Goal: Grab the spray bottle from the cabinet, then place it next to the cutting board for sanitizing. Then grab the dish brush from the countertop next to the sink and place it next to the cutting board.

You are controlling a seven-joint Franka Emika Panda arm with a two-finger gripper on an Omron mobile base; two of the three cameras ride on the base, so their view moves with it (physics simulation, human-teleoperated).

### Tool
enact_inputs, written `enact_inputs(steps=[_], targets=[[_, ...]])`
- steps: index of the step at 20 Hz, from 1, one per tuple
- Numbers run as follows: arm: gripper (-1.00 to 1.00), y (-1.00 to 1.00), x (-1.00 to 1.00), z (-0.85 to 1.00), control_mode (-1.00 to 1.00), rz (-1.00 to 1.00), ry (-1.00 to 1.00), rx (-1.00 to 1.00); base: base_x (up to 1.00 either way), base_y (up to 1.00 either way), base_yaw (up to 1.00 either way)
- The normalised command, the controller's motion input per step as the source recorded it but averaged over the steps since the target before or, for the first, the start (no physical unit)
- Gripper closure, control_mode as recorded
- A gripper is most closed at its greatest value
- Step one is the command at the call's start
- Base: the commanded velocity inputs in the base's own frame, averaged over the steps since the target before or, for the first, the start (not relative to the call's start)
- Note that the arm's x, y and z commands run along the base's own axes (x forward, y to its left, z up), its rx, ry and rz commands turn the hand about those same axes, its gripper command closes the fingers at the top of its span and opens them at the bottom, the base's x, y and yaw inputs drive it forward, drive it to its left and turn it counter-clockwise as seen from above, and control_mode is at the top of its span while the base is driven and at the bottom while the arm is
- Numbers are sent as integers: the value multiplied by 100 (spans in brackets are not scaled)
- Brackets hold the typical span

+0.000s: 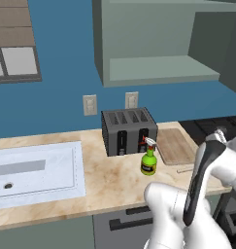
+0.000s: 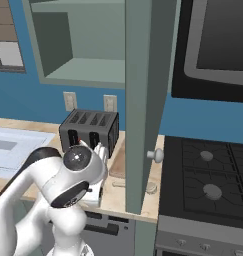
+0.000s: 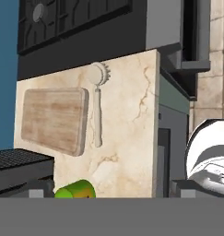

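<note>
Claw open above dish brush

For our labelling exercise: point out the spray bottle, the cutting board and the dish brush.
spray bottle [image 1: 148, 163]: left base view, green body.
cutting board [image 3: 52, 120]: hand view, middle of the wooden face.
dish brush [image 3: 98, 115]: hand view, handle.

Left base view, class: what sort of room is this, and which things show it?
A kitchen, rendered rather than real. A sink is set into the marbled countertop, a toaster stands against the wall, and a wooden cutting board lies beside a stove.
</note>
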Motion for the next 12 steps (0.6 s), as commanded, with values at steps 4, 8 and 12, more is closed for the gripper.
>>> enact_inputs(steps=[4,8,12], targets=[[-100,22,-35,100,-100,12,0,0,0,0,0],[-100,9,-19,100,-100,14,0,0,0,0,0],[-100,42,-15,100,-100,11,0,-2,0,0,0]])
